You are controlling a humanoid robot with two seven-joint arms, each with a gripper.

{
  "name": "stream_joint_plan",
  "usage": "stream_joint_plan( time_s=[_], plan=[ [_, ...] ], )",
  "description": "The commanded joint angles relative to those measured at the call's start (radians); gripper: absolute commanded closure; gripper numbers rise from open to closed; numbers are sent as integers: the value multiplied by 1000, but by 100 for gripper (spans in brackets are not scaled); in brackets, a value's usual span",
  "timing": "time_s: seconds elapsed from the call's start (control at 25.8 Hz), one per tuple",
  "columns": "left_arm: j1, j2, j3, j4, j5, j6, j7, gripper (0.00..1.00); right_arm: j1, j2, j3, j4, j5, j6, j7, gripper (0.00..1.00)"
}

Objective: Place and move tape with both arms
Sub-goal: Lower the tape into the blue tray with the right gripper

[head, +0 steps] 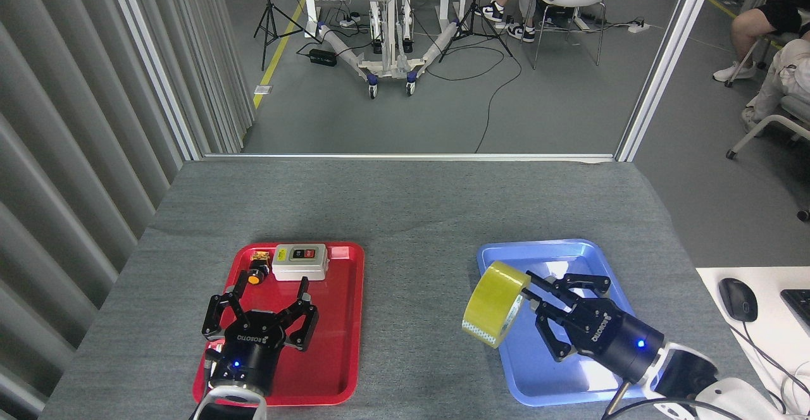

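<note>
Over the left edge of the blue tray (595,252), the right gripper (530,303) grips the tape (495,303) in the air, not yet set down, while the left gripper (262,306) waits wide open and empty over the red tray (345,344).

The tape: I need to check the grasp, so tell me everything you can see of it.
The tape is a wide roll of translucent yellow packing tape with a pale edge showing at its lower rim. It is held tilted in the air, its flat face turned up and left, over the left edge of the blue tray. The right gripper grips it from the right; nothing else touches it.
</note>
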Motion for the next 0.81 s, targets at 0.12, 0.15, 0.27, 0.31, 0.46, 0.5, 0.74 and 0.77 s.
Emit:
stream_joint_plan(
  time_s=[0.12, 0.15, 0.27, 0.31, 0.46, 0.5, 0.74, 0.77],
  plan=[
    [33, 38, -101, 18, -225, 161, 79, 0, 27, -32, -198, 46, -461, 18, 535, 100],
    [42, 38, -101, 18, -225, 158, 82, 0, 25, -40, -201, 59, -483, 35, 568, 100],
    [73, 40, -101, 24, -224, 137, 82, 0, 13, -49, -199, 108, -497, 117, 693, 100],
    [73, 40, -99, 30, -222, 129, 82, 0, 5, -55, -198, 117, -500, 143, 741, 100],
    [78, 41, -92, 34, -207, 123, 70, 0, -19, -103, -182, 168, -566, 218, 864, 100],
    [85, 41, -89, 29, -185, 132, 69, 0, -32, -104, -179, 201, -578, 222, 876, 100],
    [98, 46, -55, 27, -43, 126, 63, 0, -280, -51, 17, 491, -595, 213, 940, 100],
    [98, 48, -56, 32, -43, 121, 63, 0, -311, -38, 49, 523, -613, 213, 948, 100]
  ],
)
